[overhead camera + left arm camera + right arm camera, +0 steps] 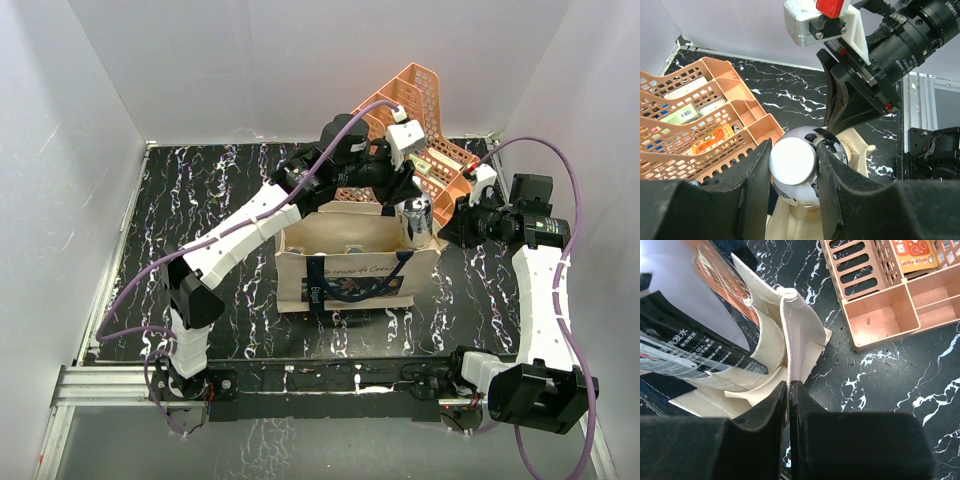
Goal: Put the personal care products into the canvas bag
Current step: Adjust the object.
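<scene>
Black padded fingers [756, 170] of the left gripper [794, 167] fill the foreground of the left wrist view and are clamped on the silver metallic bottle [800, 192], one pad on each side of its round white cap. The bottle hangs upright, cap uppermost, over the right end of the beige canvas bag [345, 275], at the level of the bag's open rim; contact between bottle and fabric cannot be determined. The bag stands upright at the middle of the counter, slightly toward the near edge, mouth upward, with a navy blue handle [372, 290] and a dark printed graphic on its near face. Small items show inside the mouth but are too indistinct to identify. The right gripper [789, 387] has its jaws pressed together on a vertical fold of cream fabric at the right end of the bag, with no gap visible between the fingers. Just beyond the bag, at the far right corner of the counter, the peach plastic mesh organizer [440, 100] leans back at a tilt; its compartments hold flat packets, including an orange one [710, 140]. The black marble-pattern counter [200, 200] carries white veining. Purple cables [230, 230] run along both arms toward the bases at the near edge.
</scene>
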